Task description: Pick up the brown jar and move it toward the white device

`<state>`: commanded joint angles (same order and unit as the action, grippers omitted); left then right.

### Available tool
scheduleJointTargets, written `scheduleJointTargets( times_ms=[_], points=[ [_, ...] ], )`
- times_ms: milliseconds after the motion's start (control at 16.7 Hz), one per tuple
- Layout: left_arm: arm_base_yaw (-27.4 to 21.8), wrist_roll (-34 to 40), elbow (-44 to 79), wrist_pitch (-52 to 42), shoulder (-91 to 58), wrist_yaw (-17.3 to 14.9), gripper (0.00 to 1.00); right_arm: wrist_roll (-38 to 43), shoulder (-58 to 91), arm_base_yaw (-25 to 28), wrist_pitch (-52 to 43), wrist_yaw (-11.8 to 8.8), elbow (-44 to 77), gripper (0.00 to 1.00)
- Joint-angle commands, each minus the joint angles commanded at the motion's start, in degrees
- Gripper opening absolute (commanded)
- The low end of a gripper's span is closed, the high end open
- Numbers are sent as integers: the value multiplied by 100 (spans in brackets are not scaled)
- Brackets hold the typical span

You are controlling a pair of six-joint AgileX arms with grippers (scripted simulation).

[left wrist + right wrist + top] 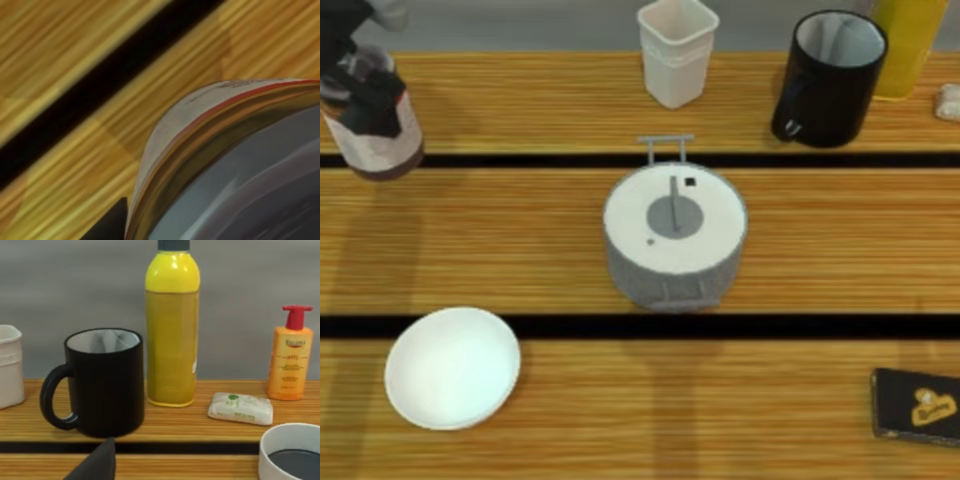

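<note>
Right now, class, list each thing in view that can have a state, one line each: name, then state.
jar: lid on, held in the left gripper at the table's far left
device: upright at centre
mug: upright, handle toward the left
square cup: upright
bowl: upright, empty
yellow bottle: upright, capped
orange pump bottle: upright
right gripper: out of the top view

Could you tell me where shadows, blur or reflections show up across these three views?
Top view: the white device and the white bowl cast soft shadows on the wood; the left hand, at the far left, holds the brown jar, both slightly blurred. Left wrist view: the jar's label edge looms close, smeared. Right wrist view: the yellow bottle carries a bright highlight.
</note>
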<state>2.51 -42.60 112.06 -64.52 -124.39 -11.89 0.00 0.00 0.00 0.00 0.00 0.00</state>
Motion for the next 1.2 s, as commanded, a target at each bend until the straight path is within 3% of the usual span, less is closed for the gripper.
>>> scheduleJointTargets(
  times_ms=[660,900,1200],
  points=[
    [-64,183,-641,12,511,73,0,0,0,0,0,0,0,100],
    [-447,1268,-1088,339,656,398,0,0,0,0,0,0,0,100],
    [-1195,3413,-1916,1025,1024,989,0,0,0,0,0,0,0,100]
  ],
)
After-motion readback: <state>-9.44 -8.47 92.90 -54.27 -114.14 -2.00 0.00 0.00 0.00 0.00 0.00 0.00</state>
